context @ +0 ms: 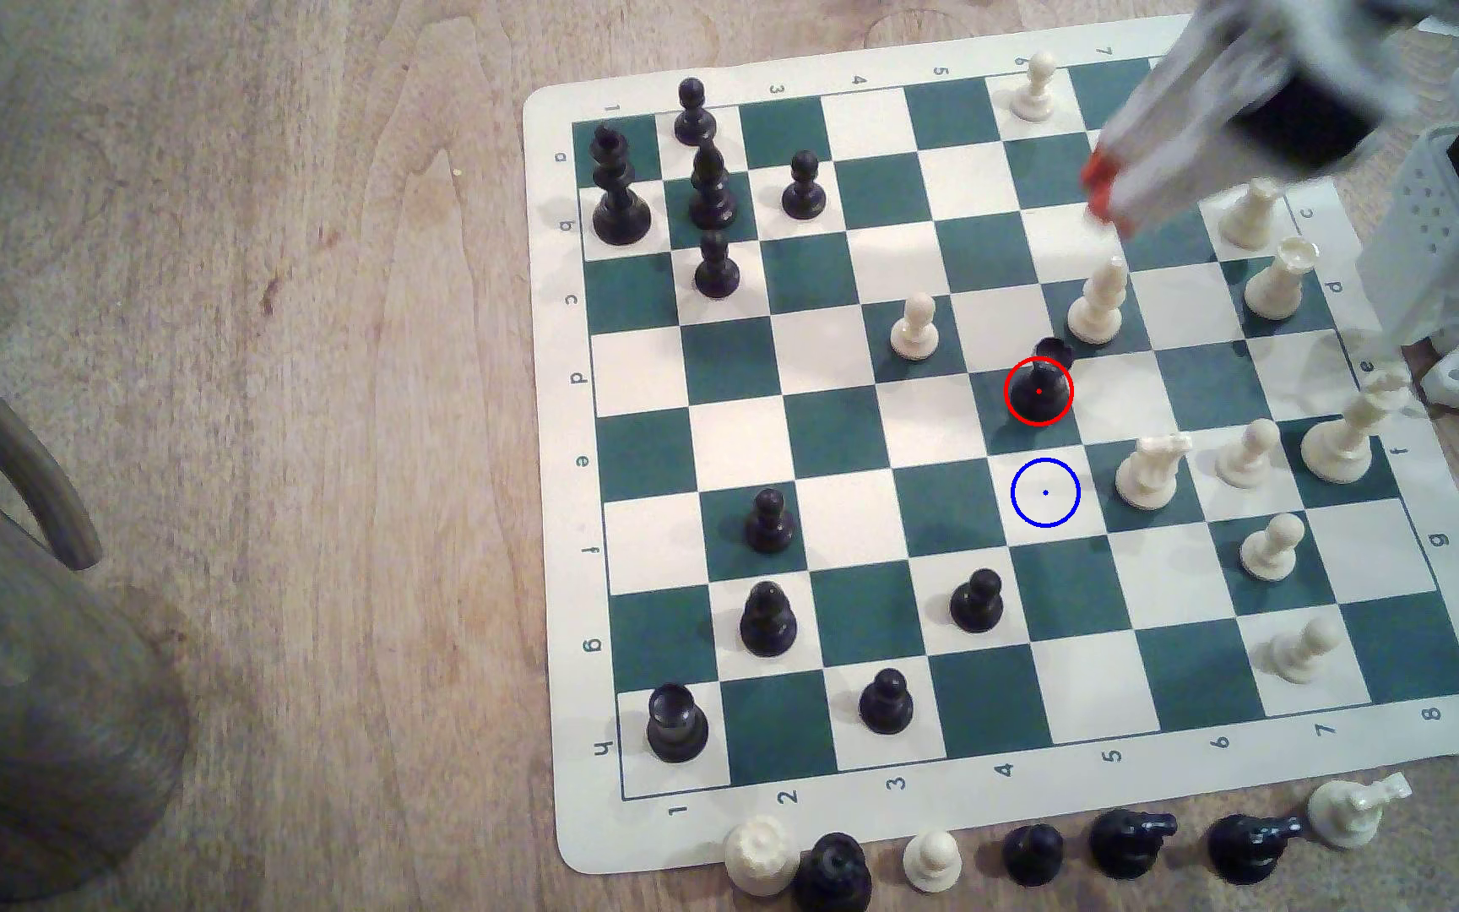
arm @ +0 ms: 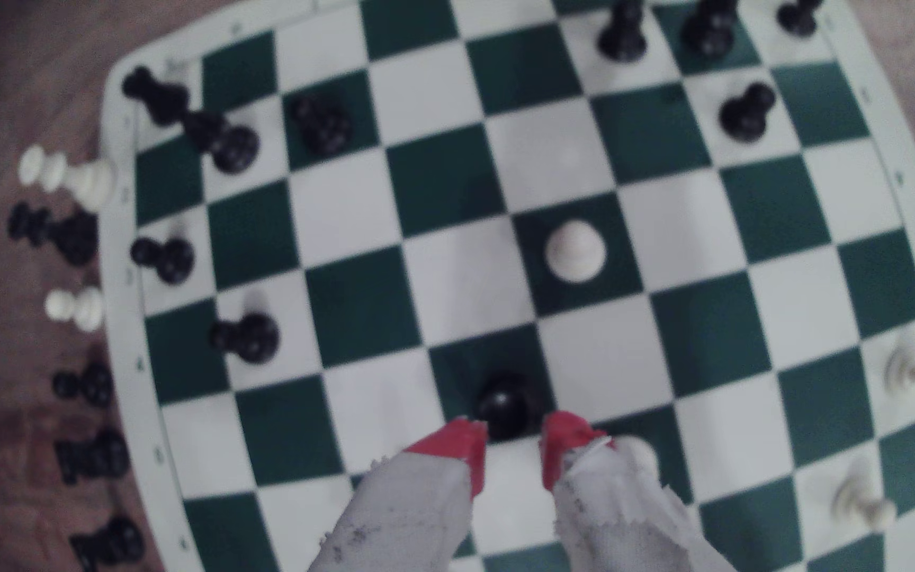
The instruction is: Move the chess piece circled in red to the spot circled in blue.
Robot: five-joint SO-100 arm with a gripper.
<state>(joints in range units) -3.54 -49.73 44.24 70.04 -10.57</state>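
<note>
On a wooden desk [context: 270, 351] lies a green-and-cream chessboard [context: 840, 517]. Exterior view: the black chess piece [context: 1040, 386] stands upright, the blue-ringed spot [context: 1045, 493] one square nearer; the pincer [context: 1099, 188] hovers beyond. Wrist view: the red fingertips [arm: 458, 443] are nearly closed, with the piece [arm: 506, 407] just ahead between them.

The chess piece [context: 1039, 386] [arm: 507, 407] is glossy black with a wide round base and a flat-rimmed top, standing upright on a dark green square ringed in red. The spot [context: 1045, 493], a cream-white square with a blue ring and centre dot, adjoins that square.
</note>
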